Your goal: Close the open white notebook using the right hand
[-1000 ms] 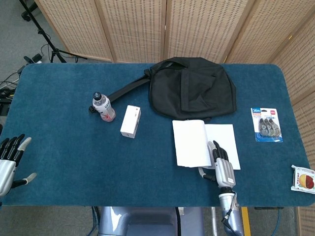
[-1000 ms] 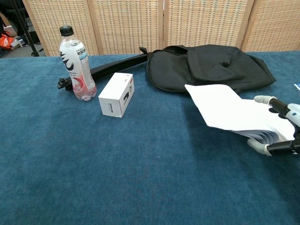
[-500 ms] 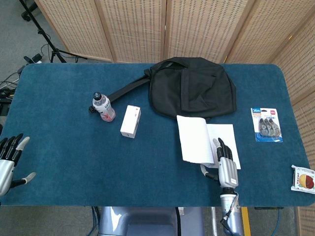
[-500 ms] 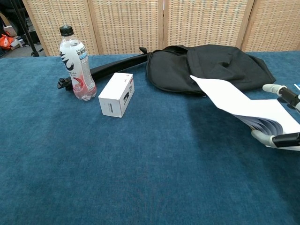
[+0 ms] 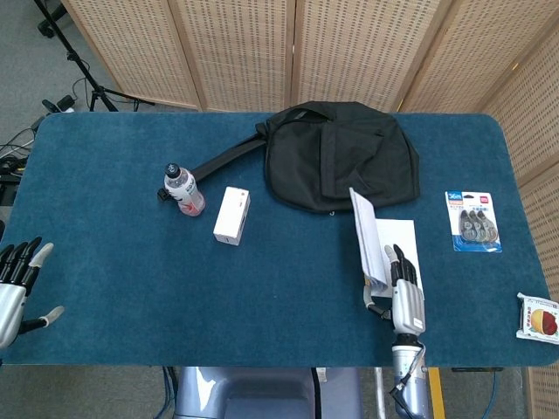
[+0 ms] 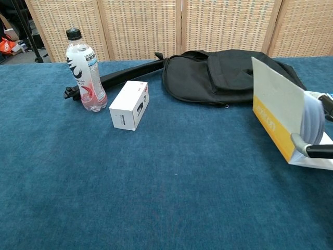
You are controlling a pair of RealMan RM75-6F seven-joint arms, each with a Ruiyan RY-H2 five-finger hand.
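The white notebook (image 5: 368,237) lies right of the table's middle, in front of the black bag. Its left half stands almost upright, while the right page (image 5: 404,242) lies flat on the cloth. In the chest view the raised cover (image 6: 276,112) shows a grey outside with a yellow band along its lower edge. My right hand (image 5: 404,292) holds that raised half near its front edge, thumb (image 6: 304,141) against the cover's outside and fingers on the page side. My left hand (image 5: 16,284) hovers with fingers apart and holds nothing, off the table's front left corner.
A black bag (image 5: 336,157) with its strap lies just behind the notebook. A water bottle (image 5: 183,188) and a small white box (image 5: 231,215) stand to the left. A pack of correction tapes (image 5: 472,221) and a snack packet (image 5: 540,319) lie to the right.
My right hand has swung the notebook's left half up and rightward, from low over the table to almost upright. The hand shifted slightly right with it. The left hand stayed put.
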